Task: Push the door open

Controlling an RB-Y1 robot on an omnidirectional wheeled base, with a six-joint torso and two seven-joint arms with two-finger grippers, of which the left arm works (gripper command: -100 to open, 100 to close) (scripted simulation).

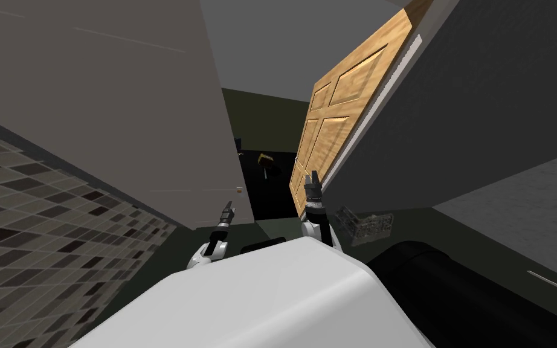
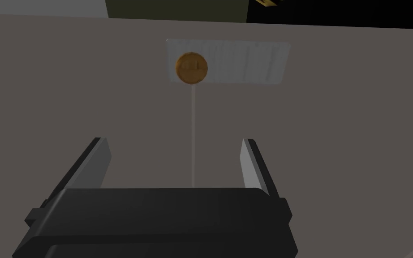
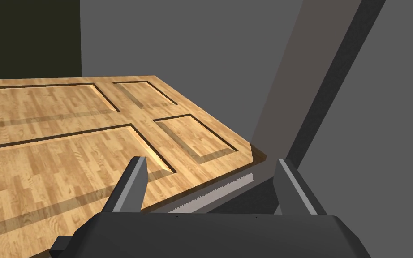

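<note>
The wooden panelled door [image 1: 331, 121] stands swung partway, hinged to the dark grey wall [image 1: 482, 109] on my right. My right gripper [image 1: 313, 178] is open and right at the door's face near its hinged edge. In the right wrist view the door [image 3: 89, 134] lies just beyond the open right gripper [image 3: 210, 172], with one finger over the wood and the other past the door's edge. My left gripper [image 1: 230, 208] is open in front of a grey wall panel [image 1: 120, 109]. Its wrist view shows the open gripper [image 2: 174, 148] facing a brass round knob [image 2: 191, 68] on a light plate.
Between the grey panel and the door is a black area [image 1: 268, 196] with a small yellowish object [image 1: 266, 160]. A tiled wall stands to the left. A grey mesh-like object [image 1: 365, 225] and a dark cylinder [image 1: 422, 266] lie low on the right.
</note>
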